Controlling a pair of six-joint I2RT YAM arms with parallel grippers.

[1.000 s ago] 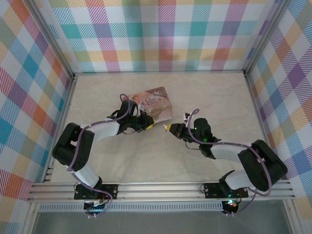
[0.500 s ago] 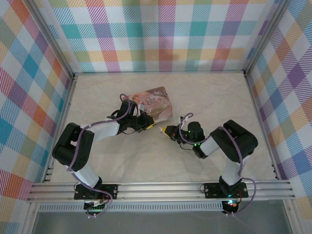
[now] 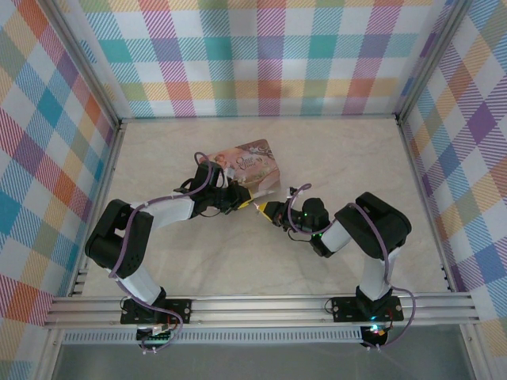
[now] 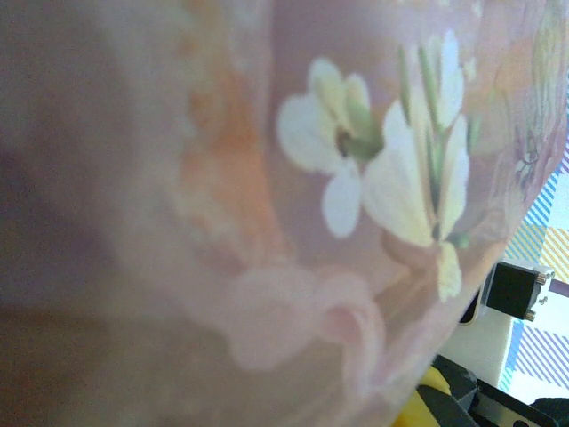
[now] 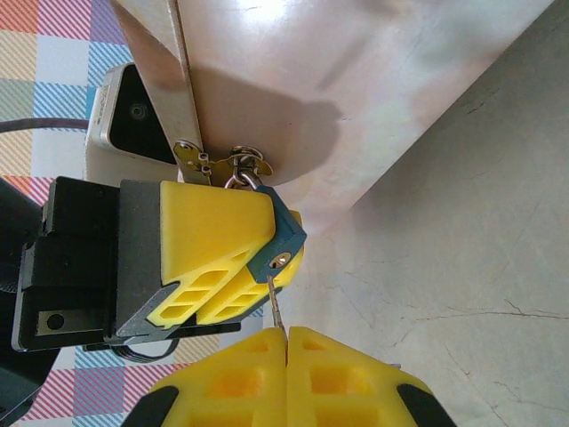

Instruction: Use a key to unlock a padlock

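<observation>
The right pincer [image 5: 286, 336] is pinched shut on the key [image 5: 276, 307], a thin, stiff sliver whose tip reaches the keyhole of the padlock [image 5: 284, 233]. The left pincer [image 5: 264, 260] clamps that tiny blue body, which hangs from the hasp [image 5: 233, 165] of the pink tin box [image 5: 356, 89]. It looks like light, slippery metal to me: best to hold the key by its bow and the lock by its flat sides.

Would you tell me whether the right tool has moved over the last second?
Yes: the right tool has edged left, closer to the pink tin box.
</observation>
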